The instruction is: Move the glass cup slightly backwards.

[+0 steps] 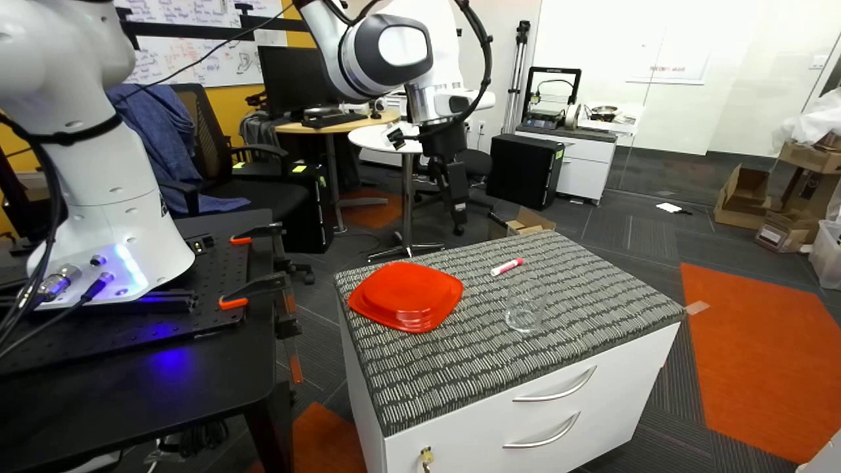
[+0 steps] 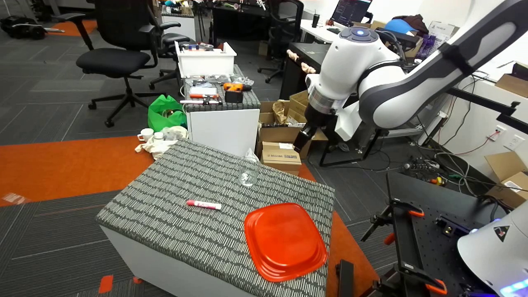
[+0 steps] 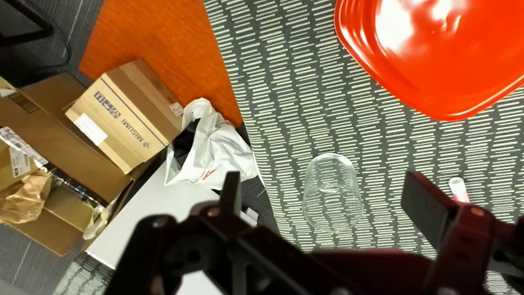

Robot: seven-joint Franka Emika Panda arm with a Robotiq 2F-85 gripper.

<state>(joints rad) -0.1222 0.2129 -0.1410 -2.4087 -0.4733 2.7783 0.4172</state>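
The glass cup (image 1: 524, 310) is a small colourless see-through tumbler standing on the grey patterned cabinet top (image 1: 460, 368). In an exterior view it shows as a faint outline (image 2: 248, 175) near the cabinet's edge. In the wrist view the cup (image 3: 332, 196) lies in line between my two fingers, whole and with nothing around it. My gripper (image 3: 323, 180) is open and empty, its fingers wide apart. In both exterior views the gripper (image 1: 458, 223) hangs in the air above cabinet height, apart from the cup; its dark fingers (image 2: 302, 141) point downward.
A red plastic dish lies on the cabinet top, beside the cup. A pink-and-white marker (image 2: 204, 204) lies near the cup. Cardboard boxes (image 3: 123, 119) and a white bag (image 3: 213, 143) are beyond the cabinet edge. A black robot table (image 1: 164, 368) stands beside it.
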